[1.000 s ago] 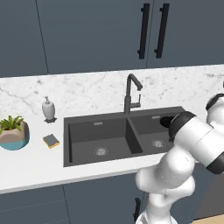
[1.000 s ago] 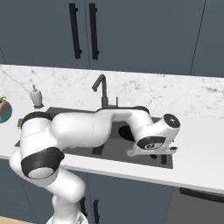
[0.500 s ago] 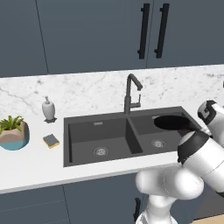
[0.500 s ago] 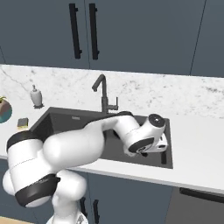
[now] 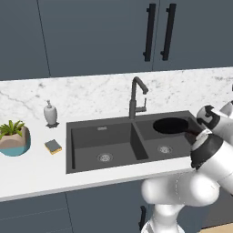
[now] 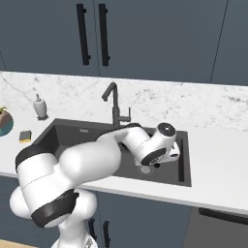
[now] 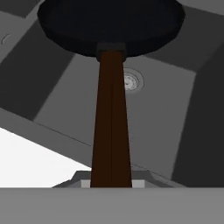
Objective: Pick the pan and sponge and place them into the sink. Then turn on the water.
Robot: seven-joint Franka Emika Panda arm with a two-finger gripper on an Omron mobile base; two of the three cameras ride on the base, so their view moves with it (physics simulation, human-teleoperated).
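The small black pan [image 5: 172, 125] hangs over the right basin of the dark grey sink [image 5: 91, 136], held level by its brown handle [image 7: 111, 127]. My gripper [image 7: 111, 183] is shut on the end of that handle, at the basin's right side; in the hand view the pan [image 7: 109, 22] sits above the steel drain [image 7: 131, 81]. The yellow sponge [image 5: 53, 146] with its dark top lies on the counter left of the sink, also seen as the sponge [image 6: 25, 136]. No water stream is in view at the gooseneck faucet [image 5: 136, 95].
A grey-white soap bottle [image 5: 50, 113] stands behind the sponge, and a potted plant [image 5: 14, 136] sits at the far left. Dark cabinet doors with black handles [image 5: 148, 32] hang above the marble backsplash. My white arm [image 6: 97, 155] arches over the sink.
The arm has folded and its elbow has swung down to the right. The pan has stayed over the right basin, drifting slightly left. The sponge has not moved.
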